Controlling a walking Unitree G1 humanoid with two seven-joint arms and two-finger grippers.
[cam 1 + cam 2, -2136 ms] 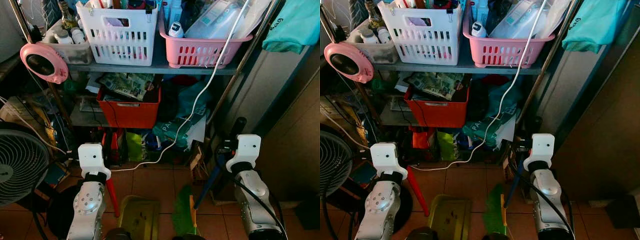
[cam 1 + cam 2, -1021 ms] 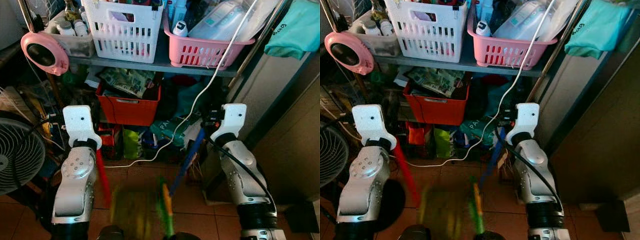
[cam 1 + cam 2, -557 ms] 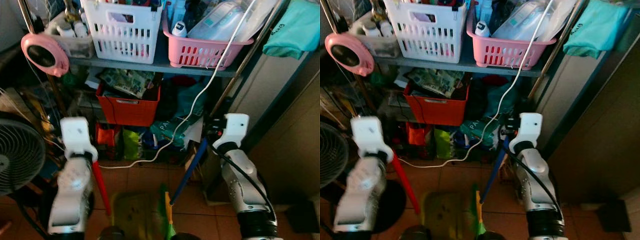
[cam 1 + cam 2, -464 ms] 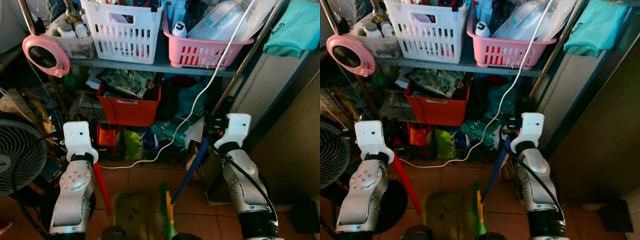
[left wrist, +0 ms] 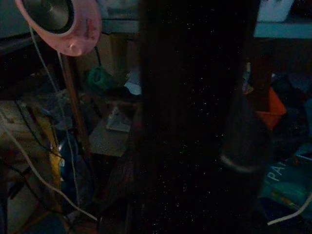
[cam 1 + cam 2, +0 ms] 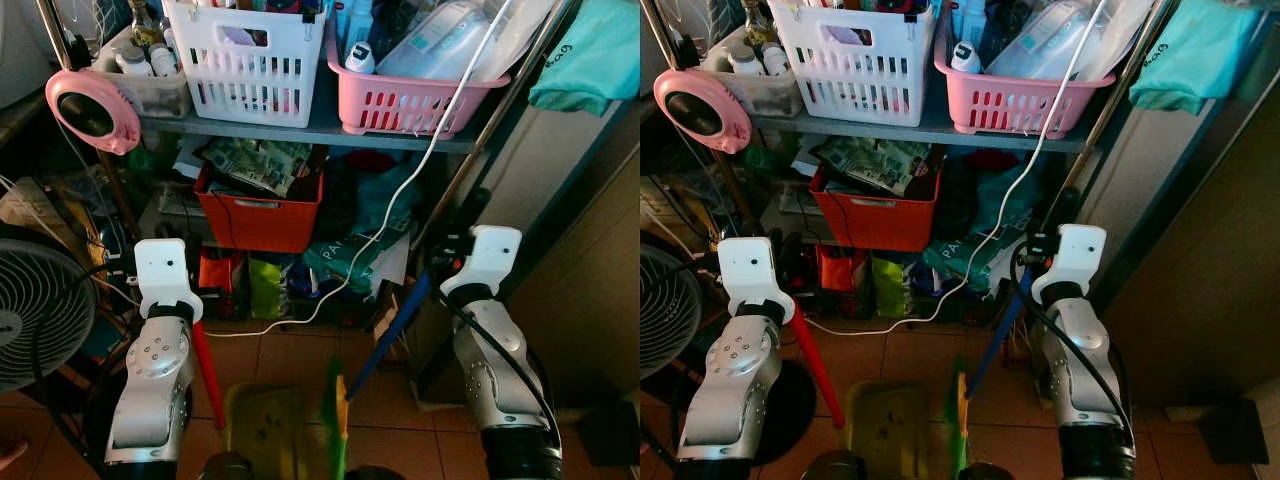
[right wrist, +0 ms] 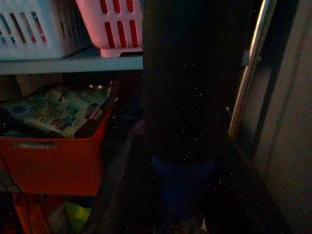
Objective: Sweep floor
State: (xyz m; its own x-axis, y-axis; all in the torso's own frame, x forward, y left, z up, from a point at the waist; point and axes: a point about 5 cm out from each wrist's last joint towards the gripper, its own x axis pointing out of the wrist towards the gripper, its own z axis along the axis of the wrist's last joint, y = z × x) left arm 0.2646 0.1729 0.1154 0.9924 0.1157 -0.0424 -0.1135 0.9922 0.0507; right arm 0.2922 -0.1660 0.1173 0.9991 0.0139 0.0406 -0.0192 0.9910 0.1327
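Note:
A yellow-green dustpan (image 6: pixel 268 432) sits low on the tiled floor in front of me. Its red handle (image 6: pixel 207 368) runs up to my left gripper (image 6: pixel 188 318), which is shut on it behind the white wrist housing. Beside the pan, the green bristles (image 6: pixel 334 415) of a broom stand on edge. The broom's blue handle (image 6: pixel 392 333) slants up and right to my right gripper (image 6: pixel 440 278), shut on it. In both wrist views the held handles are dark bars, the dustpan handle (image 5: pixel 195 107) on the left and the broom handle (image 7: pixel 183 180) on the right.
A cluttered metal shelf stands straight ahead, with a white basket (image 6: pixel 245 55), a pink basket (image 6: pixel 410 98) and a red bin (image 6: pixel 258 218). A white cable (image 6: pixel 395 200) hangs down to the floor. A fan (image 6: pixel 40 320) stands at left and a wall (image 6: pixel 590 290) at right.
Both arms have come up from a second ago. In the last half second the right wrist and broom handle shifted right, and the broom head stayed about as far from the dustpan.

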